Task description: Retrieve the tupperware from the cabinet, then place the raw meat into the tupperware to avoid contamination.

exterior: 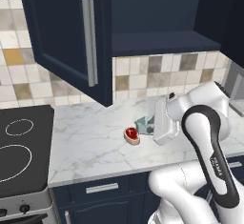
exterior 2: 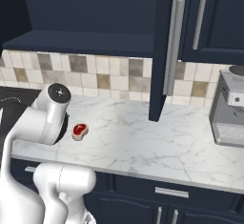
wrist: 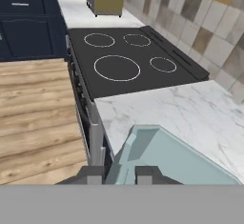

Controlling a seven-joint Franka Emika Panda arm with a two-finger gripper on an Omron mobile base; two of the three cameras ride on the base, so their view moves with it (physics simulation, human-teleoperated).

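Cabinet [exterior: 62,32], dark navy with a long silver bar handle, stands with its door swung open above the marble counter [exterior: 90,142]; its visible shelf is bare, so retrieval of the container appears done. Stove [wrist: 124,56], black with white ring markings, lies at the counter's left end in the left base view and fills the middle of the hand view. Arm of the white robot reaches low over the counter, its hand tilted sideways. Gripper [wrist: 119,174] is clenched on the rim of the tupperware [wrist: 167,156]: in the hand view the two dark fingertips sit on either side of the container's near wall. Tupperware is a shallow, pale grey-blue translucent tub, held tilted just above or at the counter surface; in the left base view a corner of it [exterior: 144,124] shows between the hand and the meat. Raw meat [exterior: 132,135], a tiny red slice with a cream fatty rim, lies flat on the counter just beside the container and still outside it. Remaining, by judgement: set the tub down upright, release it, then pick up the meat and place it inside
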